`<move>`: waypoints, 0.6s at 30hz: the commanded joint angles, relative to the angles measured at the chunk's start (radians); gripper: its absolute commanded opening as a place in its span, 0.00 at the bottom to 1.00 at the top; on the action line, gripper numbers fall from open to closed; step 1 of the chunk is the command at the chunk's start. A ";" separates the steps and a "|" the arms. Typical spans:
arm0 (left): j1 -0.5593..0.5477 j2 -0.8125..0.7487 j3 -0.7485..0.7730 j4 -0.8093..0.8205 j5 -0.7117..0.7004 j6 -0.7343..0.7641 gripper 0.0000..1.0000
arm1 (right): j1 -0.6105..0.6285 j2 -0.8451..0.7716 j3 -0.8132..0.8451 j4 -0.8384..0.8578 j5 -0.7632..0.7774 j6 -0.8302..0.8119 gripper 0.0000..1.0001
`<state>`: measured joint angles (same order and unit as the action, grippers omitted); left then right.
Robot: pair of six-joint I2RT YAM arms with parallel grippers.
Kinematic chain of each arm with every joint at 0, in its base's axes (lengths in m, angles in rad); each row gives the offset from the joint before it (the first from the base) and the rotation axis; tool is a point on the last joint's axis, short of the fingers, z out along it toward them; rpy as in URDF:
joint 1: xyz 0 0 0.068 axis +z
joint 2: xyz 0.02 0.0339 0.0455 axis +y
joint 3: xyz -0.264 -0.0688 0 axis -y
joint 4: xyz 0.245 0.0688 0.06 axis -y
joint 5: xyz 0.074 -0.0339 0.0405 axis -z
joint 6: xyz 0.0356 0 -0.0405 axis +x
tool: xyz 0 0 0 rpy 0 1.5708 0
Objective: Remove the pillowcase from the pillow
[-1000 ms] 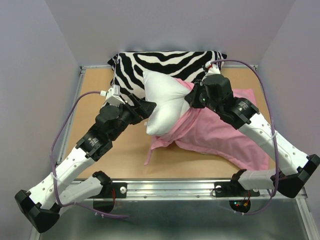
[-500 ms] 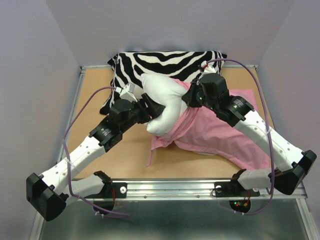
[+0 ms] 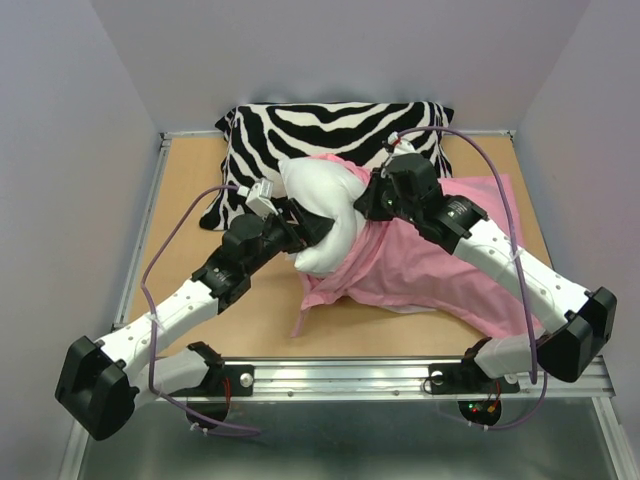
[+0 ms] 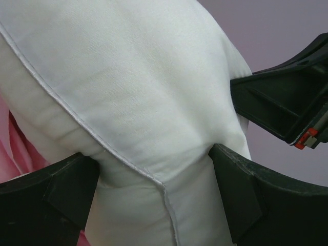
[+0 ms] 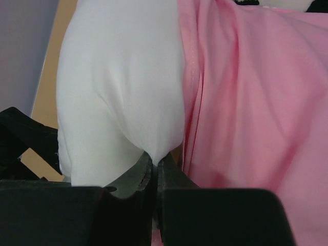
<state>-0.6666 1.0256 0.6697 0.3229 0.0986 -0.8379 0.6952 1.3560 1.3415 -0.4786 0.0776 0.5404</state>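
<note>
Left gripper (image 4: 154, 174) just in front of zebra cushion (image 3: 330, 125), jaws open around the pillow (image 3: 320, 205) corner, likely to anchor it. Right gripper (image 5: 155, 169) is nearly closed, pinching white fabric at the pink hem; can't tell if pink is caught. Pillowcase (image 3: 430, 270) lies front-right of cushion, covering the pillow's lower part.
</note>
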 commanded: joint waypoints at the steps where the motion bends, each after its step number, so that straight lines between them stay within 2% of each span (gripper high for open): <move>1: -0.025 -0.071 -0.010 0.289 0.101 -0.009 0.99 | 0.040 0.011 -0.027 0.192 -0.108 0.032 0.01; 5: -0.025 -0.148 -0.058 0.349 0.081 0.000 0.99 | 0.044 0.020 -0.048 0.213 -0.125 0.032 0.00; 11: -0.025 -0.133 -0.051 0.383 0.121 0.023 0.99 | 0.084 0.055 -0.051 0.229 -0.118 0.026 0.01; 18: -0.025 -0.085 -0.033 0.433 0.092 0.037 0.99 | 0.130 0.092 -0.065 0.235 -0.101 0.004 0.00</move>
<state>-0.6655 0.9489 0.5854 0.4290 0.0856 -0.7990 0.7464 1.4155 1.3106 -0.3859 0.0868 0.5323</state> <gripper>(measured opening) 0.989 0.049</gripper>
